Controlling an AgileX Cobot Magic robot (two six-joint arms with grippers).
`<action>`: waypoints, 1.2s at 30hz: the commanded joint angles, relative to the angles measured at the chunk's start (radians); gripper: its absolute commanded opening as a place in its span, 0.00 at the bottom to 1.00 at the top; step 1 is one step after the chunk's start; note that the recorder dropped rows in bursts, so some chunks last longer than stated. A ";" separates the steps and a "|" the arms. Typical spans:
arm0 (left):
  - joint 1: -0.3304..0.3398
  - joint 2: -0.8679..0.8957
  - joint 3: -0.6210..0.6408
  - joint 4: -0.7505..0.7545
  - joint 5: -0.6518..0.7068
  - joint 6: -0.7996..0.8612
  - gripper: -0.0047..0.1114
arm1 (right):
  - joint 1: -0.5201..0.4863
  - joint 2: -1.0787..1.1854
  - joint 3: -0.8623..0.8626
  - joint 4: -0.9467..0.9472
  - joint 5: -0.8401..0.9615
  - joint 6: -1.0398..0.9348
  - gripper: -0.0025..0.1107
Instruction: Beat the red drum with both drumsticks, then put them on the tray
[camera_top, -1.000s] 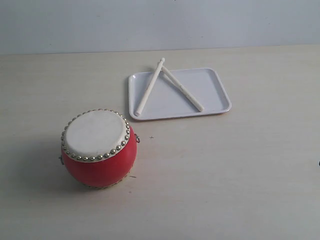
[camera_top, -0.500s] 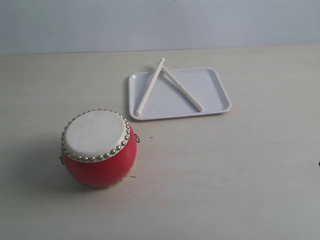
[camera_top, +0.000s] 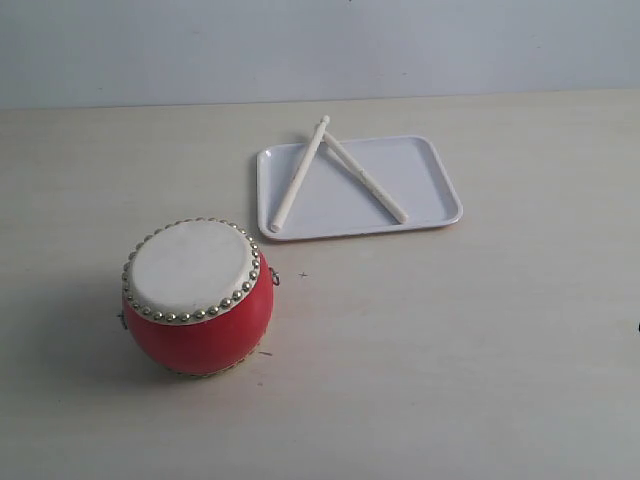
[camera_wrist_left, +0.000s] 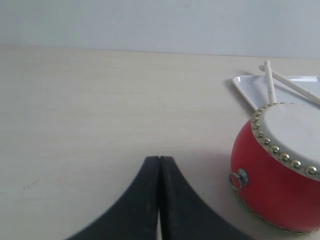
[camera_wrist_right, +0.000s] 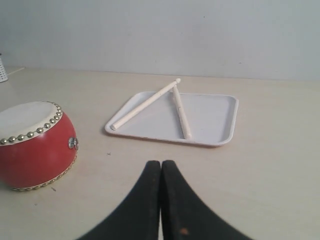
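Change: none, nothing has moved | drumsticks (camera_top: 298, 174) lie in a V on tray (camera_top: 420, 175), upper centre | red drum (camera_top: 197, 296) lower left on bench (camera_top: 450, 350) | left pincer (camera_wrist_left: 159, 159) and right pincer (camera_wrist_right: 160, 162) fully closed, empty (task looks finished)

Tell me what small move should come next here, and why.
Probably open the left end effector and right end effector and start them toward the tray. Both are shut and empty, while the drumsticks lie crossed on the tray, apart from the red drum. If the drumming is already done, nothing remains.
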 joint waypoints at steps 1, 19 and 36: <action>0.002 -0.007 0.001 -0.002 -0.009 -0.003 0.04 | 0.000 -0.006 0.004 -0.001 -0.007 0.000 0.02; 0.002 -0.007 0.001 -0.002 -0.009 -0.001 0.04 | -0.188 -0.006 0.004 -0.008 -0.005 -0.085 0.02; 0.002 -0.007 0.001 -0.002 -0.009 -0.001 0.04 | -0.215 -0.006 0.004 -0.008 -0.005 -0.084 0.02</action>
